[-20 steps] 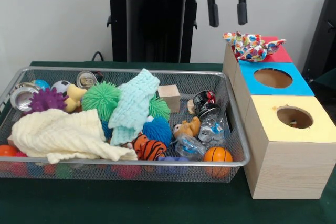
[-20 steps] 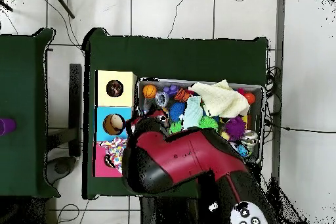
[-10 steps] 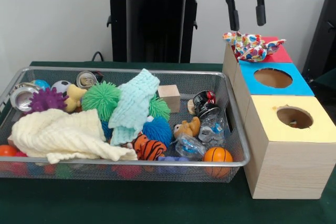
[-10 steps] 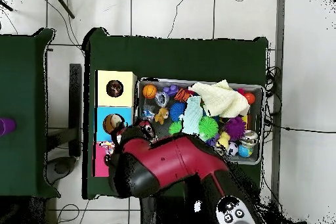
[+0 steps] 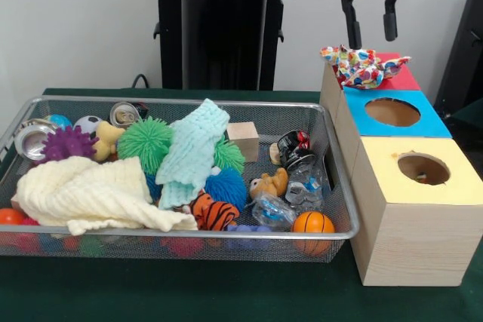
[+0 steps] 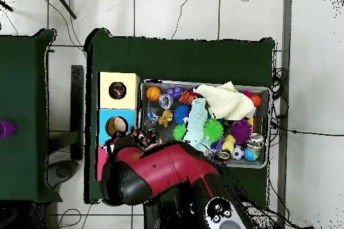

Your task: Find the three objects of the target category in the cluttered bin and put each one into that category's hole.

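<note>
Hanging empty with fingers parted, the black claw (image 5: 371, 26) is hovering above a crumpled multicoloured cloth (image 5: 362, 65) covering the red box (image 5: 401, 78).

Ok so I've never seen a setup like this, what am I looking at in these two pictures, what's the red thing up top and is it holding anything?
The red thing is a robot arm, and its gripper hangs open and empty above the boxes. One picture looks across the table at the robot; the other looks straight down, where the arm hides part of the scene. On the green table sits a wire bin crammed with toys: spiky balls, a small basketball, a toy tiger, a cream cloth and a mint cloth. Beside it stands a row of wooden boxes with coloured tops, yellow and blue each with a round hole. A patterned cloth lies bunched on the red one.
</note>
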You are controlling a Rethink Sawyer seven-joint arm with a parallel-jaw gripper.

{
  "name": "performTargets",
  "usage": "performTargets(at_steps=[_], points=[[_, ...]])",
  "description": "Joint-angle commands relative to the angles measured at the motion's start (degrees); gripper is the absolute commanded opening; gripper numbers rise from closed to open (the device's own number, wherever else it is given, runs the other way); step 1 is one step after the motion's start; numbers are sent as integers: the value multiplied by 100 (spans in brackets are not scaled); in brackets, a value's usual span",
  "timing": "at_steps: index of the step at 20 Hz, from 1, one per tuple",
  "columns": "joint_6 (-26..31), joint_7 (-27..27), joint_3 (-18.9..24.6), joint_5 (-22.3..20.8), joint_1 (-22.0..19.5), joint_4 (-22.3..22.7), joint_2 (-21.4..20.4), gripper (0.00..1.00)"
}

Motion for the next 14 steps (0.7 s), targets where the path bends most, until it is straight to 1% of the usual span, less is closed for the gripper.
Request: performTargets(at_steps=[1, 3, 8, 10, 14], points=[[-744, 1061, -758, -201, 266, 150, 472, 100], [-932, 1045, -933, -250, 389, 102, 591, 100], [-1537, 929, -1538, -378, 800, -65, 930, 100], [-1687, 844, -1668, -384, 868, -92, 997, 100], [-1803, 684, -1779, -417, 931, -137, 1027, 100]])
